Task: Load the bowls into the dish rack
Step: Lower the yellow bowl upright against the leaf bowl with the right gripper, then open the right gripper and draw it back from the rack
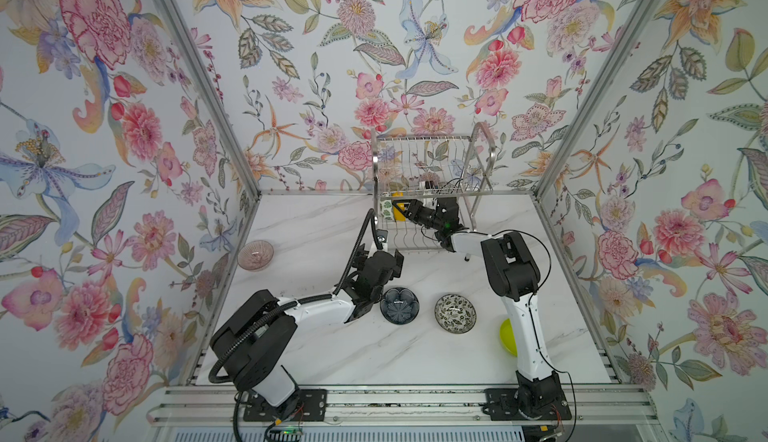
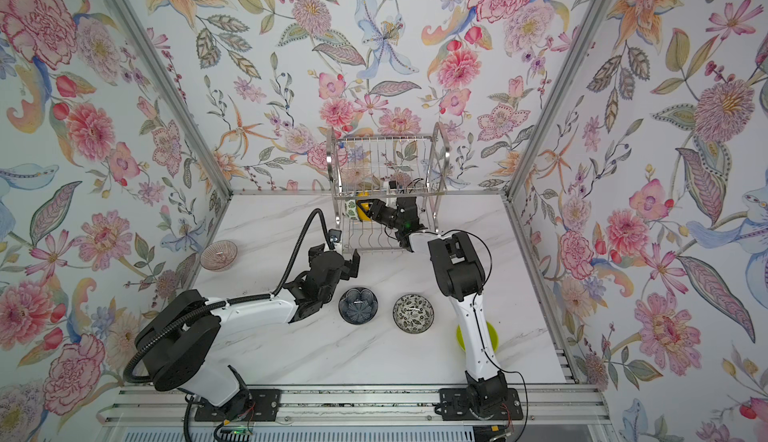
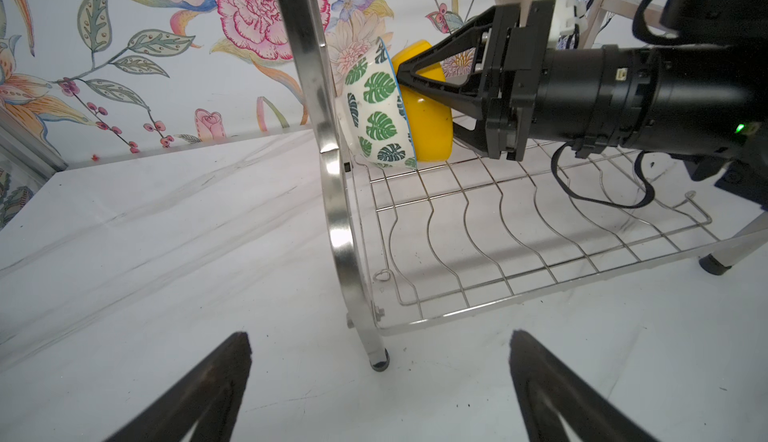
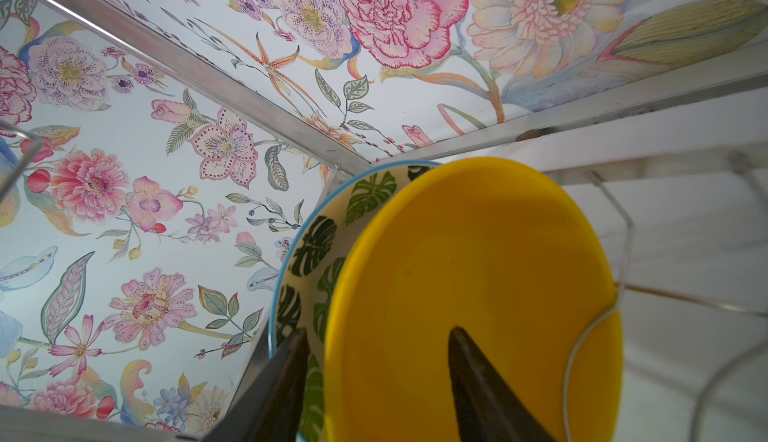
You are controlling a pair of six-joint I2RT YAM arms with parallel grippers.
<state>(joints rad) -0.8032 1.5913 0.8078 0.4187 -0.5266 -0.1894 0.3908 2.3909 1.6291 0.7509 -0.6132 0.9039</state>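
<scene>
Toward the front right corner of the surface (image 1: 332, 357) we see the lime green bowl (image 1: 508, 338), then the floral bowl (image 1: 455, 312) and dark blue bowl (image 1: 399, 305) mid-surface, with the left gripper (image 3: 379, 336) just beyond, jaws wide and empty. The pink bowl (image 1: 255, 255) sits at the left edge. At the back edge the dish rack (image 3: 338, 219) holds the green-leaf bowl (image 3: 376, 115) and yellow bowl (image 3: 428, 128) on edge, with the right gripper (image 4: 378, 331) parted astride the yellow rim.
</scene>
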